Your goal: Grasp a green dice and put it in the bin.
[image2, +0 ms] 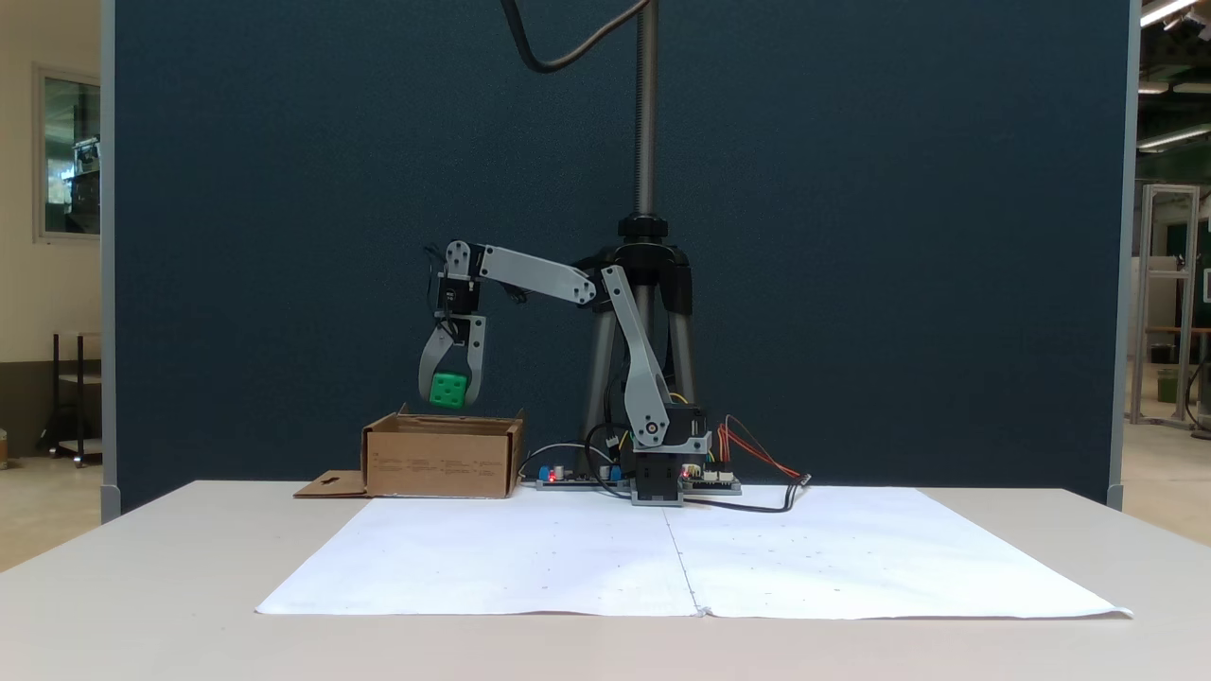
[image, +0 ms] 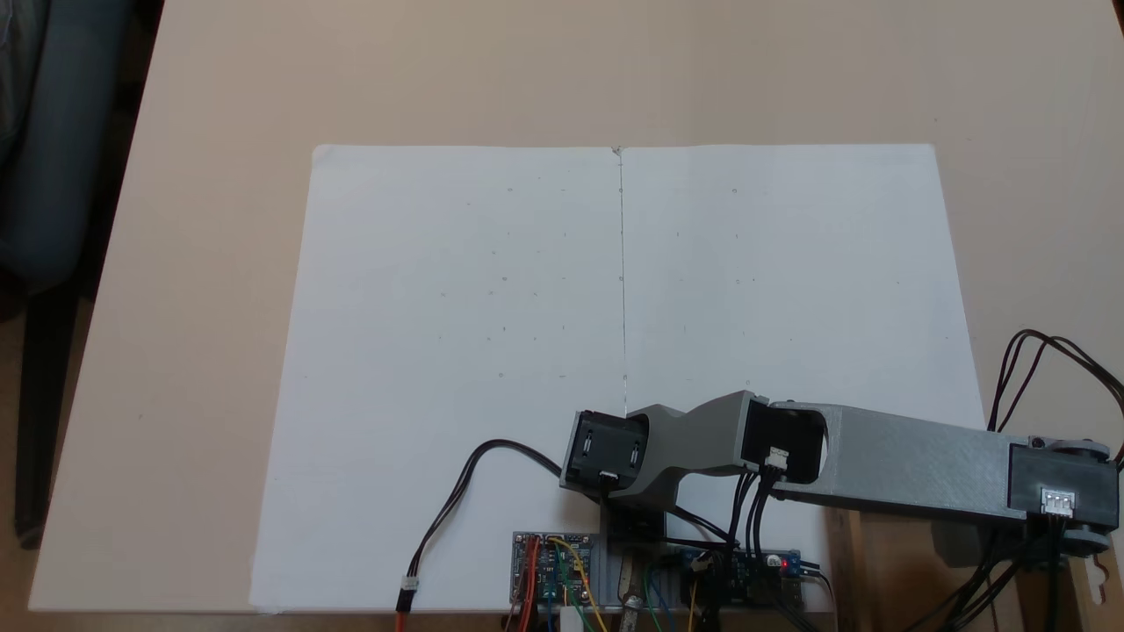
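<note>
Side-on fixed view: the gripper (image2: 451, 397) hangs pointing down from the arm's (image2: 530, 272) outstretched forearm, its two grey fingers clamped on the green dice (image2: 448, 390). The dice sits low between the fingertips, one pip face toward the camera. It is in the air, just above the open top of the bin (image2: 443, 459), clear of the rim and roughly over the middle of the box as this view shows it.

The bin stands on the table (image2: 142, 567) beside the arm's base, partly on the white paper (image2: 681, 558), with its flap (image2: 331, 485) lying flat on the far side from the arm.

Top-down fixed view: the forearm (image: 913, 461) reaches toward the right edge of the picture; the paper (image: 615, 290) in front of the arm is bare.

Step in hand, as I judge it: release over the bin. Carry looks nearly complete.

Risks from here:
- Depth is unverified. The side view gives no front-to-back position, so the dice may be over a wall, not the opening. A drop could then hit the rim and bounce out.
- The dice is hard plastic with rounded edges; a fall from this height may bounce off the cardboard floor. The walls are low.
- Grip is near the fingertips; a jolt could let it slip early.
- Descending further risks the fingers striking the bin wall and shoving the light box.
</note>
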